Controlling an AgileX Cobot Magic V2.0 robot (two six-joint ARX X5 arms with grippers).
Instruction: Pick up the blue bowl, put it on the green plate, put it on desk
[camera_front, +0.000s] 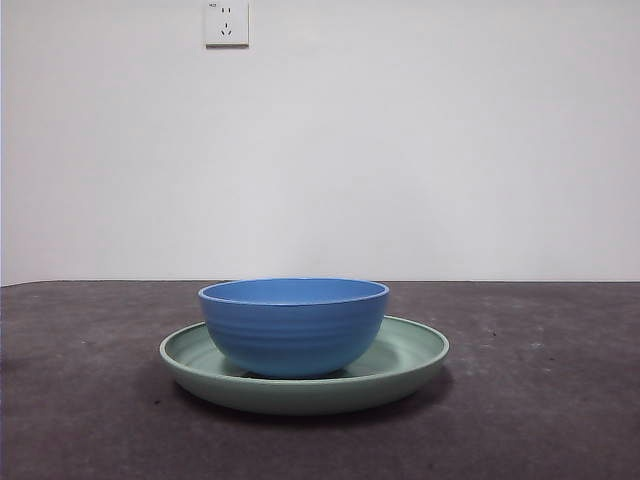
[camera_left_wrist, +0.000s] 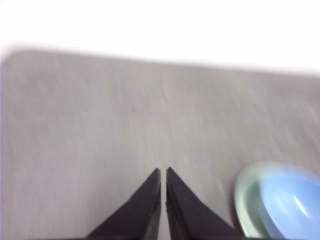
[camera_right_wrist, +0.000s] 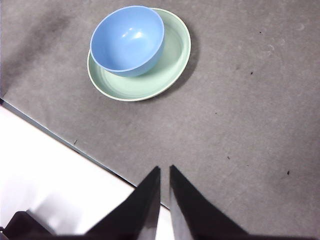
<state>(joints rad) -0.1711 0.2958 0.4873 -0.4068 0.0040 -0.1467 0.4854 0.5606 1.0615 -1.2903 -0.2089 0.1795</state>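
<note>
Already the blue bowl (camera_front: 293, 325) sits upright inside the green plate (camera_front: 415, 352), off-centre, its base on the plate's floor, and the plate rests flat on the desk (camera_front: 560, 400). Neither arm shows in the front view. The left gripper (camera_left_wrist: 163, 171) hangs above bare desk beside the plate, fingers nearly together and holding nothing; the right gripper (camera_right_wrist: 165, 169) waits well apart from the plate, over the desk's edge, fingers likewise almost closed and empty. Judging by this layout, no step remains for the bowl.
</note>
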